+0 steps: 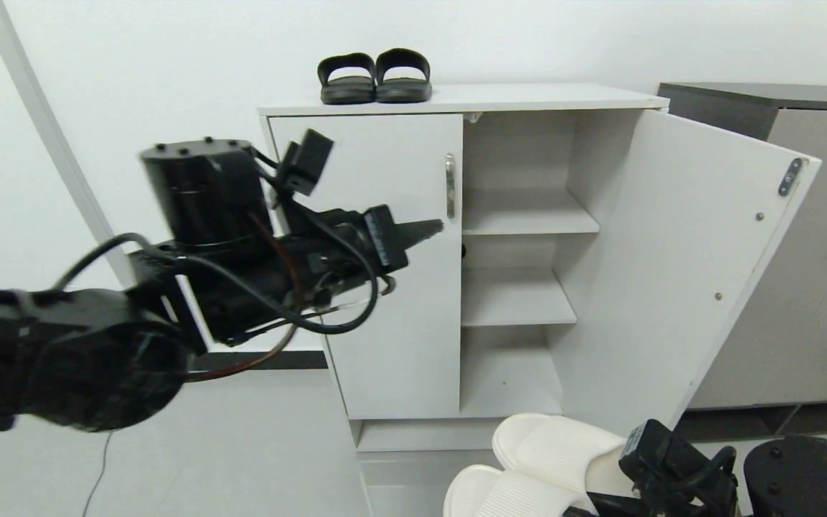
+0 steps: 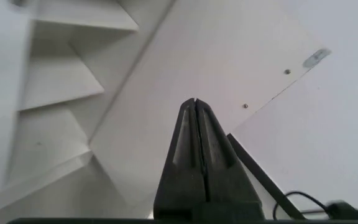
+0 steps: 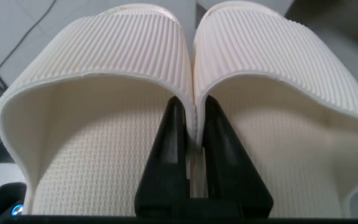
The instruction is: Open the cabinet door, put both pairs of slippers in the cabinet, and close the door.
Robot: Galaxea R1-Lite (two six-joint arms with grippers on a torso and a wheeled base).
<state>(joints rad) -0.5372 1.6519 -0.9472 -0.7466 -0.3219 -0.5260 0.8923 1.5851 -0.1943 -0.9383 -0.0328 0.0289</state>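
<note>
The right-hand door (image 1: 679, 266) of the cabinet (image 1: 528, 97) stands swung wide, so you can count the opening as done. By my reading, you are on the step of putting the first pair inside.

Your right gripper (image 3: 193, 109) has the white slippers (image 1: 550, 449) pinched together. One finger sits inside each slipper, and the two inner side walls are squeezed between them. The pair hangs low in front of the cabinet, just before the bottom compartment (image 1: 510, 380) and not yet inside it.

Your left gripper (image 1: 428, 230) is pressed fully shut with nothing in it. It is raised in front of the closed left door (image 1: 385, 287), near that door's handle (image 1: 449, 185).

The black slippers (image 1: 375, 77) sit side by side on top of the cabinet, well apart from both grippers.

The next move calls for carrying the white pair forward through the opening onto a shelf or the cabinet floor. Keep it level so both soles land together, and stay clear of the open door's edge. After that, the black pair needs to come down from the top.

In the head view the white slippers are cut off at the lower edge, and they hide the right gripper's fingers. The left arm covers much of the closed door. The front of the bottom compartment is partly screened by the slippers. It seems bare, though you cannot be sure of its near edge. Whatever lies behind the left door is hidden.
</note>
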